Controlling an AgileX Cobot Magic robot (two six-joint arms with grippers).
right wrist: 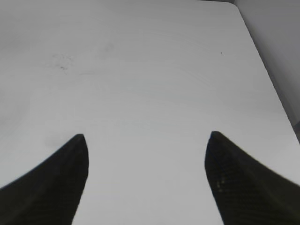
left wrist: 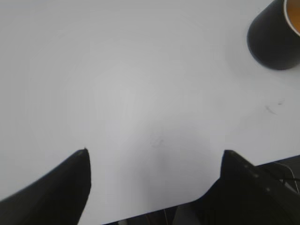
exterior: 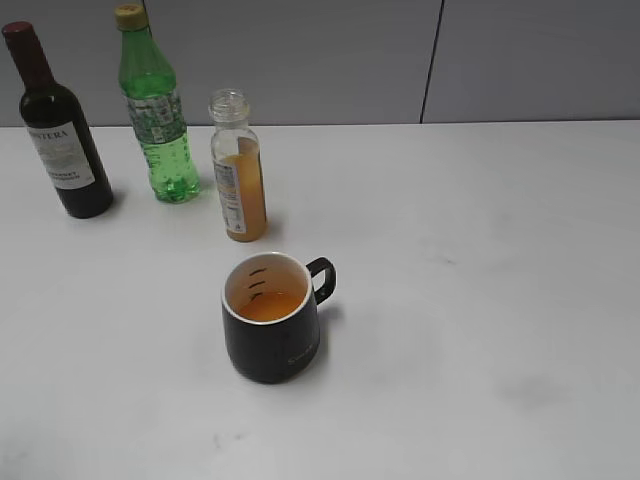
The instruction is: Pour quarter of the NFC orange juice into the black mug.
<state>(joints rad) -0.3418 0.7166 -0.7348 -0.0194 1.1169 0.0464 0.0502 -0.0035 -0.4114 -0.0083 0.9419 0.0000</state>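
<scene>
Three bottles upright along the back left of the white tabletop [exterior: 480, 300]: dark glass wine bottle [exterior: 58, 130], green plastic bottle with yellow cap [exterior: 155, 110], and the small clear capless NFC orange juice bottle [exterior: 238, 168], partly filled. Just in front of the juice bottle, apart from it, the squat matte black mug [exterior: 272, 318], handle to the right, orange liquid inside. Left gripper [left wrist: 154, 152] fingers spread wide, empty, above bare tabletop, mug at upper right. Right gripper [right wrist: 146, 136] fingers likewise released, grasping nothing.

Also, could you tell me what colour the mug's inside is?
Cream-white with dark marks, seen best in the exterior view: black mug.
</scene>
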